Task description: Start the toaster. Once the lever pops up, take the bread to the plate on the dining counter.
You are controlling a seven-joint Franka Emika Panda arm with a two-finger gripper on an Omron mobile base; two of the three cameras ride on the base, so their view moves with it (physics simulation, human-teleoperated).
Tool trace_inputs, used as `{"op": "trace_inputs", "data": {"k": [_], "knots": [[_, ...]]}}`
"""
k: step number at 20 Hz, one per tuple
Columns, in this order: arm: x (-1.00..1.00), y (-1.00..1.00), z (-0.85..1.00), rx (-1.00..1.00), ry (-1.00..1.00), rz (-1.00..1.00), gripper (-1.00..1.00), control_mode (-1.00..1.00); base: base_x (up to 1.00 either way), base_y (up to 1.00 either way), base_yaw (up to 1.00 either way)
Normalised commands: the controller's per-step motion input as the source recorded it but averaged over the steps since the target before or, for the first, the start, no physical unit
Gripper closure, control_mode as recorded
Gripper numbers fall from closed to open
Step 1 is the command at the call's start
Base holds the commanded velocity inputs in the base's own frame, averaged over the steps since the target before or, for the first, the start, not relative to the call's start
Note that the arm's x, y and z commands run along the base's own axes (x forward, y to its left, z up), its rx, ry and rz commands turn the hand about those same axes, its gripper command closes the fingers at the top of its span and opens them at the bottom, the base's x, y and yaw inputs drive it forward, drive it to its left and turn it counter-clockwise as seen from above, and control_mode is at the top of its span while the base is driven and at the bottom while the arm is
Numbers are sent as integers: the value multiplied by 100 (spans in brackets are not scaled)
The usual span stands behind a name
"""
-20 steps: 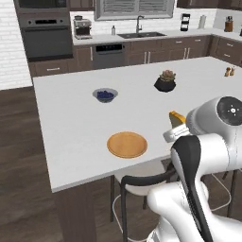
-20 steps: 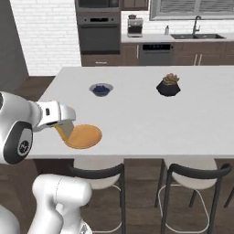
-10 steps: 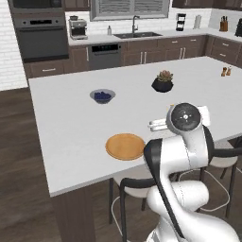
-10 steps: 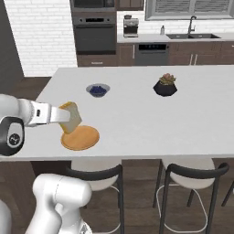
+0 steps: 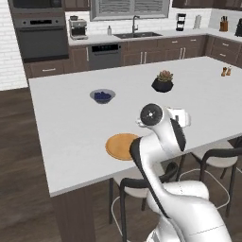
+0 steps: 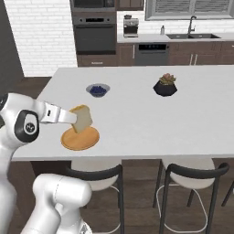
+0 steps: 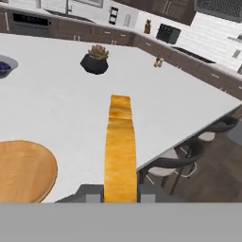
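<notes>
My gripper is shut on the bread, a tan slice with a golden crust held upright on its edge. The slice hangs in the air beside the round orange-tan plate near the front edge of the white dining counter. In the hand view the bread stands edge-on between my fingers, with the plate below and to the left. The left base view has the plate partly behind my arm. A small dark boxy appliance on the far worktop may be the toaster; it is too small to tell.
A grey-blue bowl of berries and a potted plant in a dark pot stand further back on the counter. Salt and pepper shakers are at its far right. Stools sit under the front edge.
The whole scene has shifted in both base views, so the base has moved. My arm has carried the bread closer to the plate, but not yet above it.
</notes>
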Motion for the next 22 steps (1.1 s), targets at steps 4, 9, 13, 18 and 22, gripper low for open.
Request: {"op": "trace_inputs", "data": {"k": [4,9,13,18,22], "knots": [[71,16,-13,0,17,0,100,-100,0,0,0],[64,33,-17,0,9,0,100,-100,0,0,0],[49,55,-36,0,0,-5,100,-100,0,0,0],[40,28,-54,-2,2,-15,100,-100,0,0,0],[46,0,-52,-3,11,-16,100,-100,0,0,0]]}}
